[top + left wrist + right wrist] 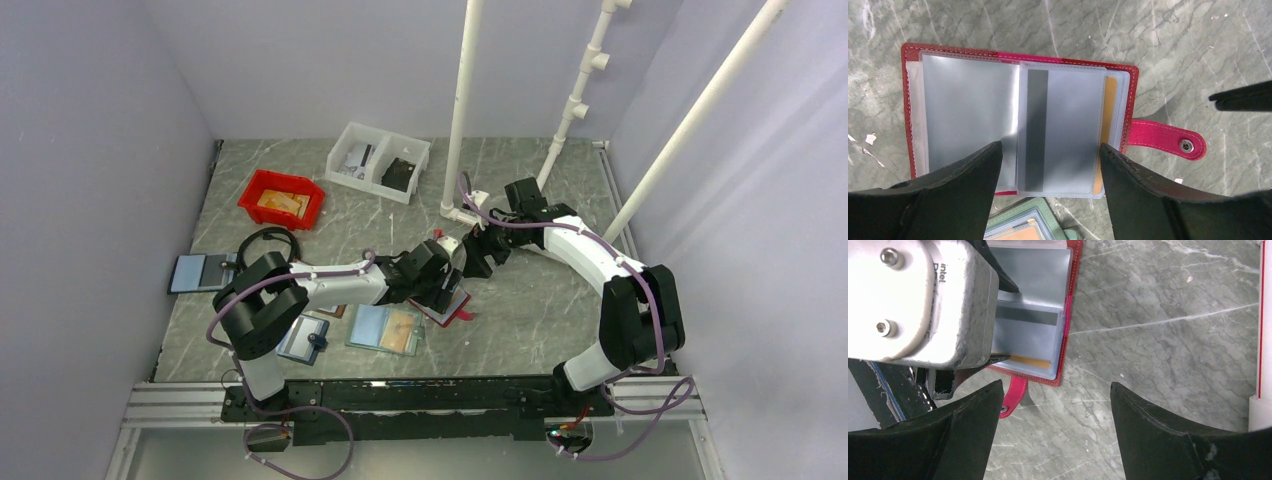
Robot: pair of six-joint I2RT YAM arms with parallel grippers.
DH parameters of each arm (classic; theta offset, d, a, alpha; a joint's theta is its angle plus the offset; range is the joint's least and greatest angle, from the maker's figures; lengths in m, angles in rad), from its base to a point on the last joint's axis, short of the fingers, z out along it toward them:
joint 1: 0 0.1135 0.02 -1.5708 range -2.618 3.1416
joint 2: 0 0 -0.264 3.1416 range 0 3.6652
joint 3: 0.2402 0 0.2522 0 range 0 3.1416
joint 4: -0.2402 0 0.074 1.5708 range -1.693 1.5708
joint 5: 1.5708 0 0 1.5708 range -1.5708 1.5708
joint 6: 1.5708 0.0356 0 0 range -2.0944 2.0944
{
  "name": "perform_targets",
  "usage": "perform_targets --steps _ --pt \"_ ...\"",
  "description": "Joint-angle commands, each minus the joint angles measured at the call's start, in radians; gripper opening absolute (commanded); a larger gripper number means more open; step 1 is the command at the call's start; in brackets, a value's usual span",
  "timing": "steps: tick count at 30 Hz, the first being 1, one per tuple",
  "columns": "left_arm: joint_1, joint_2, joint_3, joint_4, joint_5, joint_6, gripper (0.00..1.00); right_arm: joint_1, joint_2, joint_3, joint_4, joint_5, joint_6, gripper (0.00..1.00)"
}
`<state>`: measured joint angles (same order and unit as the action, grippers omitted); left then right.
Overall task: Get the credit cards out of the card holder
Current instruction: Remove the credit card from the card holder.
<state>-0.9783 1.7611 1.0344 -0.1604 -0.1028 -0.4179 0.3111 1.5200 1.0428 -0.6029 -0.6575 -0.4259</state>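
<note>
Card holder (907, 115), mid-frame, open flat, cards (1063, 115) exposed; left gripper (1049, 150) wide above them, seemingly lining up a pinch; right gripper (1055, 387) wide, empty, alongside.

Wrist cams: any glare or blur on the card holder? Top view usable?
Left wrist: pale sheen on the clear sleeves of the card holder, brightest at the centre fold; stitching sharp. Right wrist: veins of the table sharp, holder half hidden behind a grey camera housing. Top external: even light, holder tiny, largely under the left pincer.
</note>
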Motion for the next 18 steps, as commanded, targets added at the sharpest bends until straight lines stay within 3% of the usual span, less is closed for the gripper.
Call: perform_targets --steps 1,13,18 --pt "-0.011 0.009 0.018 0.016 -0.016 0.036 0.77 -0.004 0.005 0.040 0.011 -0.008 0.006 0.80" --pt "-0.016 0.035 0.025 -0.015 -0.089 0.017 0.73 -0.006 0.015 0.045 0.002 -0.014 0.003 0.80" --pt "-0.016 0.009 0.006 -0.006 -0.093 0.000 0.66 -0.005 0.017 0.045 0.002 -0.017 0.004 0.79"
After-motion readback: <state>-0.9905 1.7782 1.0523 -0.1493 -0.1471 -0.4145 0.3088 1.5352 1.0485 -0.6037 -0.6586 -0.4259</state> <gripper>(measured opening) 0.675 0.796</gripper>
